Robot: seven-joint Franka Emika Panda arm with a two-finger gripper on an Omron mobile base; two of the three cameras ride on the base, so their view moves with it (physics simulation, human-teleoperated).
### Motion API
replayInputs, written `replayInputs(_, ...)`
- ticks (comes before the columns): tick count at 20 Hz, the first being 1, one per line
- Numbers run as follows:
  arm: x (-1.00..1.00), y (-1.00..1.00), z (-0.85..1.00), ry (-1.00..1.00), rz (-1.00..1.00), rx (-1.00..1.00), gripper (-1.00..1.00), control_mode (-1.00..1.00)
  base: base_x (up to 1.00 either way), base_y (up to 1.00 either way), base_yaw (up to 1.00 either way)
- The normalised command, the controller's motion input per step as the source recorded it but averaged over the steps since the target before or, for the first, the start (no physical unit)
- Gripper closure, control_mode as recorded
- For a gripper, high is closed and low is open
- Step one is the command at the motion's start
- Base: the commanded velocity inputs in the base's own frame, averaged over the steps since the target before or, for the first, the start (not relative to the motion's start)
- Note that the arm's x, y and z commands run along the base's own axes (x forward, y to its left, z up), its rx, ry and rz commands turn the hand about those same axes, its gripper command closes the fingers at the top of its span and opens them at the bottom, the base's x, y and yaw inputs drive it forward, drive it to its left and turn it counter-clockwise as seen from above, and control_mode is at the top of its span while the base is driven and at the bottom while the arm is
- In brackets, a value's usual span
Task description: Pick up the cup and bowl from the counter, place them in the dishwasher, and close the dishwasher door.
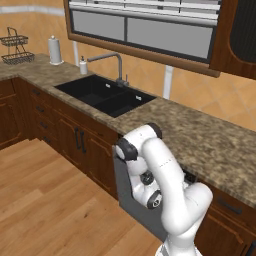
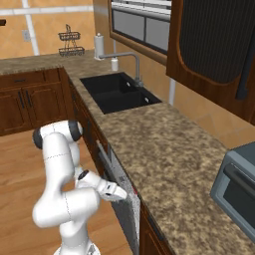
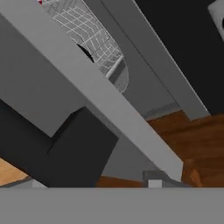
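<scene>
While my arm folds down in front of the cabinets, the long speckled worktop (image 1: 210,135) runs above me, its length stretching from the far corner past the black sink (image 1: 107,95) toward the grey toaster oven (image 2: 239,187) at the near end. Below its edge, between the wooden cabinet fronts, sits the dishwasher (image 1: 137,210). The dishwasher door (image 2: 122,199) is a flat grey panel standing nearly upright, tilted a little out from the opening with a narrow gap along its top; its long edge runs along the cabinet line. My claw (image 2: 119,191) is low, right at the upper edge of that door, pointing toward the appliance. I cannot tell from these pictures how far apart my fingers stand, nor whether they have hold of anything. From my hand camera the door's grey edge cuts diagonally across the picture, and behind it the white wire rack (image 3: 94,37) shows inside the dishwasher. A small dark rounded shape, perhaps the bowl (image 3: 85,52), sits in the rack, partly hidden by the door edge. A sliver of red, perhaps the cup (image 3: 40,2), shows at the very top.
</scene>
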Motion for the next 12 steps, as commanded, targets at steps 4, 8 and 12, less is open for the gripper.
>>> replayInputs(4, 1.00, -0.31, -1.00, -0.13, -0.02, -0.60, -1.00, -1.00, 0.00, 0.00, 0.00)
replayInputs(8, 1.00, -0.16, -1.00, -0.16, -0.02, -0.67, -1.00, -1.00, 0.00, 0.00, 0.00)
replayInputs(12, 1.00, 0.00, -1.00, -0.24, 0.00, -0.71, -1.00, -1.00, 0.00, 0.00, 0.00)
